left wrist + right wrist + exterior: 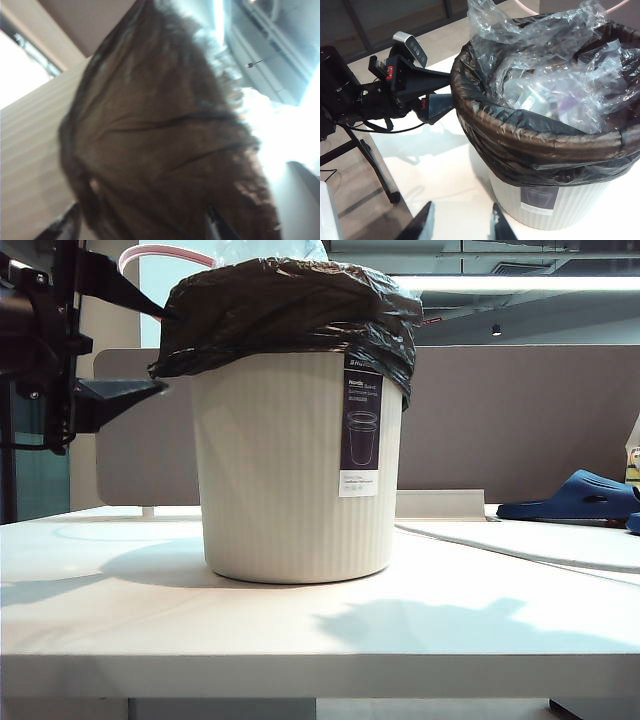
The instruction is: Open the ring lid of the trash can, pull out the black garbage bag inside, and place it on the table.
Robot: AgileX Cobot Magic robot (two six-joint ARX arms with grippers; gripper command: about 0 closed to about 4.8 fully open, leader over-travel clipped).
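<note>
The left end effector, jaws spread, straddles the bag's rim; a thin pinch could tear it. The right end effector hovers half-open, empty.

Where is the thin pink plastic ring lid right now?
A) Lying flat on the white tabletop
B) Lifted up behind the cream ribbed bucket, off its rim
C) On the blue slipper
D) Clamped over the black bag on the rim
B: the thin pink plastic ring lid arcs above and behind the cream ribbed bucket, while the glossy black bag folded over the rim carries no hoop.
</note>
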